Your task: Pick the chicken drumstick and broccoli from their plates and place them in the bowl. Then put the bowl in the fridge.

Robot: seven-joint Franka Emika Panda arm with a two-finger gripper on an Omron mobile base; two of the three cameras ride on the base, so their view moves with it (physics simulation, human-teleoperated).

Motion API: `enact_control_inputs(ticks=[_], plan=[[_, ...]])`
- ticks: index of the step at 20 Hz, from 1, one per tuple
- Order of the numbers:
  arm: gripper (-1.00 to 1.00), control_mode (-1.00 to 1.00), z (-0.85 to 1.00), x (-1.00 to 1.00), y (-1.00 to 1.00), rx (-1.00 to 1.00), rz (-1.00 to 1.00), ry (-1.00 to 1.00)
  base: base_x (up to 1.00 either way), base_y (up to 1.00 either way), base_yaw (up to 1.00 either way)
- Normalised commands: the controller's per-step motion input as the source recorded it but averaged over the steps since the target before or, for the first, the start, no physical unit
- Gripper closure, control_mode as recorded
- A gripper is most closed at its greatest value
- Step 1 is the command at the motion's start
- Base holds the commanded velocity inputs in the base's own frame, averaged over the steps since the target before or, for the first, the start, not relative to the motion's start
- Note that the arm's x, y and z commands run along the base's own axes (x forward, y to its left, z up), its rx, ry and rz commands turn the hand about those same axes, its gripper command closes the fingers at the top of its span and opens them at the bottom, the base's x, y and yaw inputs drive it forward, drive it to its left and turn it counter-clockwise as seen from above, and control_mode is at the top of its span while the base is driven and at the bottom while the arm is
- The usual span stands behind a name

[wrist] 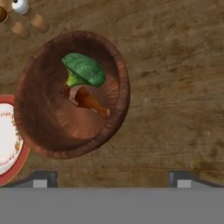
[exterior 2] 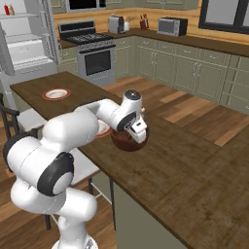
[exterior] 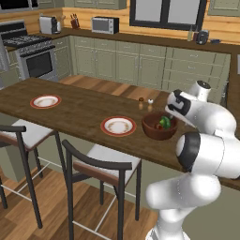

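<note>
In the hand view we see the tool point(wrist: 112, 178) at the bottom of the frame, its two dark fingertips point(wrist: 43, 178) set wide apart and holding nothing, with bare wood of the bench point(wrist: 175, 87) between them. Just above, left of centre, sits the bowl point(wrist: 39, 131), and inside it the broccoli point(wrist: 85, 69) lies on top of the chicken drumstick point(wrist: 89, 99), the green floret toward the upper rim and the drumstick's thin end pointing to the lower right. At the left edge of that frame a plate point(wrist: 6, 140) lies just beside the bowl, and small shakers point(wrist: 19, 6) stand in the upper left corner. In the left base view the bowl point(exterior: 152, 129) stands right of centre on the bench, the near plate point(exterior: 118, 125) to its left and a second plate point(exterior: 45, 101) well apart at the left. In the right base view the open fridge point(exterior 2: 24, 44) stands in the upper left corner.
</note>
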Motion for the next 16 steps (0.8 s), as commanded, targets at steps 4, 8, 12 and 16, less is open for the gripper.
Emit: enact_control_inputs(ticks=[4,8,12,16], plan=[[-1.0,-1.0,-0.21,0.09,0.0,0.07,-0.12,0.03,0.0,0.0,0.0],[-1.0,-1.0,-0.55,0.35,-0.09,-0.03,-0.05,0.06,0.0,0.0,0.0],[-1.0,-1.0,-0.47,0.19,-0.05,0.0,-0.01,0.0,0.0,0.0,0.0],[-1.0,-1.0,-0.42,0.29,0.0,0.01,0.0,0.0,0.0,0.0,0.0]])
